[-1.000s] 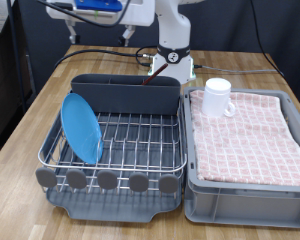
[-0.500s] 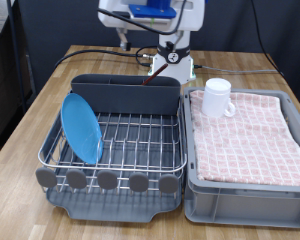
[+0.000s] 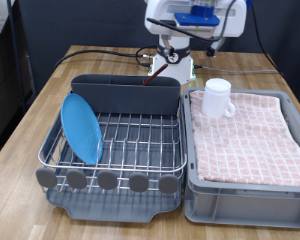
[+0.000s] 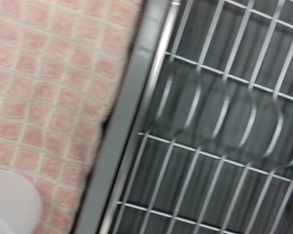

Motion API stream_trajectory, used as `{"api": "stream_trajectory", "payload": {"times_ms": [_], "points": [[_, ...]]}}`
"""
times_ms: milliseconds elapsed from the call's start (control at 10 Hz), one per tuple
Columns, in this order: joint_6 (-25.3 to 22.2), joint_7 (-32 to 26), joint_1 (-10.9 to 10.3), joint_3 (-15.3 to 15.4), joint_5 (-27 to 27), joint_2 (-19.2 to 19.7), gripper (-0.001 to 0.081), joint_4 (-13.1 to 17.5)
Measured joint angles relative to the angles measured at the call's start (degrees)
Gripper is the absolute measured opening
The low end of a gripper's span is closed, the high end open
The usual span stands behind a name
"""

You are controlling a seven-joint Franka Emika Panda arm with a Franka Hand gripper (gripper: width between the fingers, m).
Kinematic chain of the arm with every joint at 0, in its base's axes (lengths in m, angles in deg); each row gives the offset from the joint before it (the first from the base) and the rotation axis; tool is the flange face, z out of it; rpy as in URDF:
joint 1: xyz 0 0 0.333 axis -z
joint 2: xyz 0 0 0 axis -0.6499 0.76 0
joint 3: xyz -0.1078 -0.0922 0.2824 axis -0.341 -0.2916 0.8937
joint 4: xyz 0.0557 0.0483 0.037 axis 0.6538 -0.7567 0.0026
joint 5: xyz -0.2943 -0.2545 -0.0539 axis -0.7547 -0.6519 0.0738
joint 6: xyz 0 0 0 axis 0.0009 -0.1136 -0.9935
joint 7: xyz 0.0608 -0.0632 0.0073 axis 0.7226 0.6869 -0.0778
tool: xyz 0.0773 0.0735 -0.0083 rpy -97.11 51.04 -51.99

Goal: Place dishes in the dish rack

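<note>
Your arm hangs high at the top of the exterior view, above the back of the crate (image 3: 290,185), and the claw is spread open. The blue plate (image 3: 81,127) already stands on edge in the rack (image 3: 110,185), at the exterior view's left side of it. The mug (image 3: 219,97) sits upside down on the pink cloth (image 3: 245,135) in the crate, at the corner nearest the rack. The spoon's brown handle sticks up from the grey holder at the back of the rack. The wrist view is blurry, showing the wire grid (image 4: 225,127), the cloth and a white bit that may be the mug. What could go wrong, I think: the cloth is soft, so the mug could tip if you bump it. The tall grey wall of the rack stands just beside the mug, and you could knock it. The grid beside the plate has lots of open room.
</note>
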Motion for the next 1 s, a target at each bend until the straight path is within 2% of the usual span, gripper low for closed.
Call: {"api": "stream_trajectory", "payload": {"times_ms": [300, 600, 800, 1000], "points": [[2.86, 1.16, -1.58, 2.52, 0.24, -3.12, 0.0802, -4.35], [-0.35, 0.09, -1.75, 2.68, 0.2, -2.84, 0.0802, -3.93], [-3.63, -0.97, -2.47, 3.35, 0.95, -2.85, 0.0802, -3.31], [-4.41, -1.41, -3.46, 3.96, 1.91, -3.04, 0.0802, -3.23]]}}
